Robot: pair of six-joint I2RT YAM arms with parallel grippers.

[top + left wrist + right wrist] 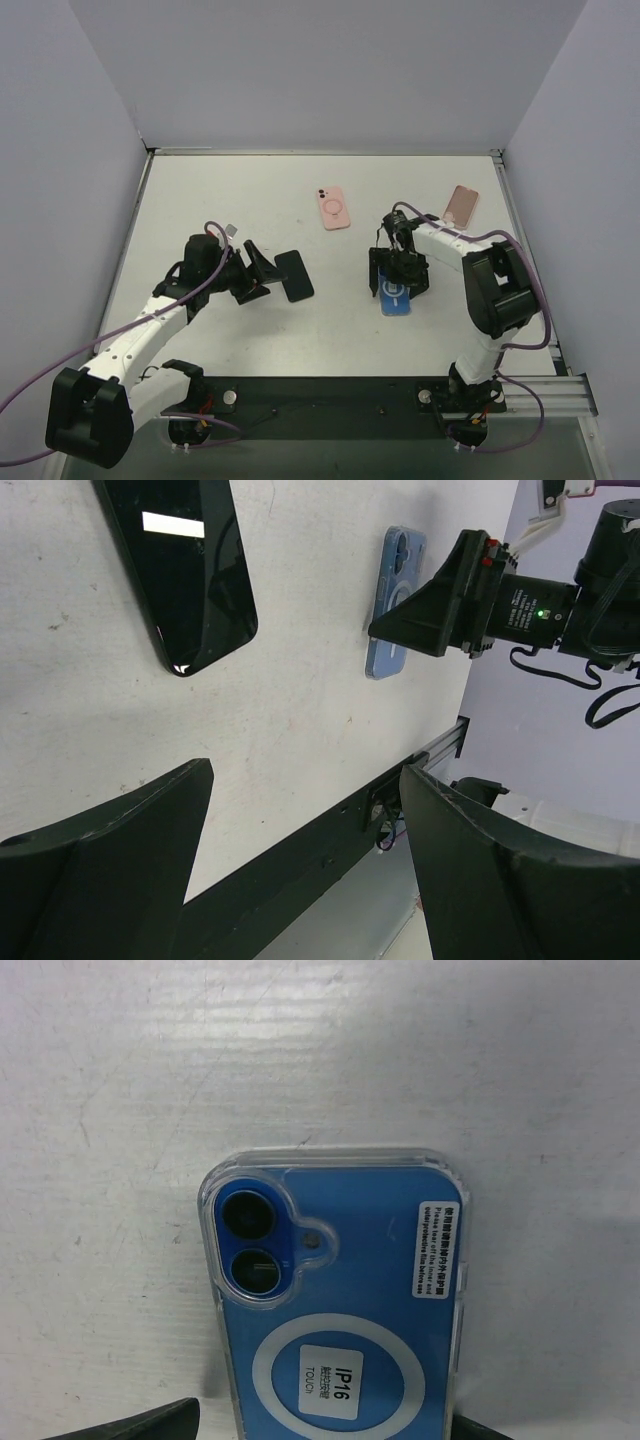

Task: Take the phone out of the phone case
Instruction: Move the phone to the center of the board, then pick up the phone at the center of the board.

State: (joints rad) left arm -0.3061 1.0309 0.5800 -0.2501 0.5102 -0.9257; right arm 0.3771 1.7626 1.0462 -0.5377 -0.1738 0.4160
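Observation:
A blue phone in a clear case (340, 1290) lies back side up on the white table, camera lenses at its far end. It also shows in the top view (397, 297) and the left wrist view (393, 600). My right gripper (398, 283) hangs just over it, open, with one fingertip (140, 1425) at each long side of the case, and I cannot tell if they touch it. My left gripper (266, 274) is open and empty, well above the table (305, 775), just left of a black phone (294, 275) lying screen up (180, 570).
A pink case (333, 208) lies at the back middle and a pinkish phone (460, 204) at the back right. Grey walls surround the table. The black front rail (300, 870) runs along the near edge.

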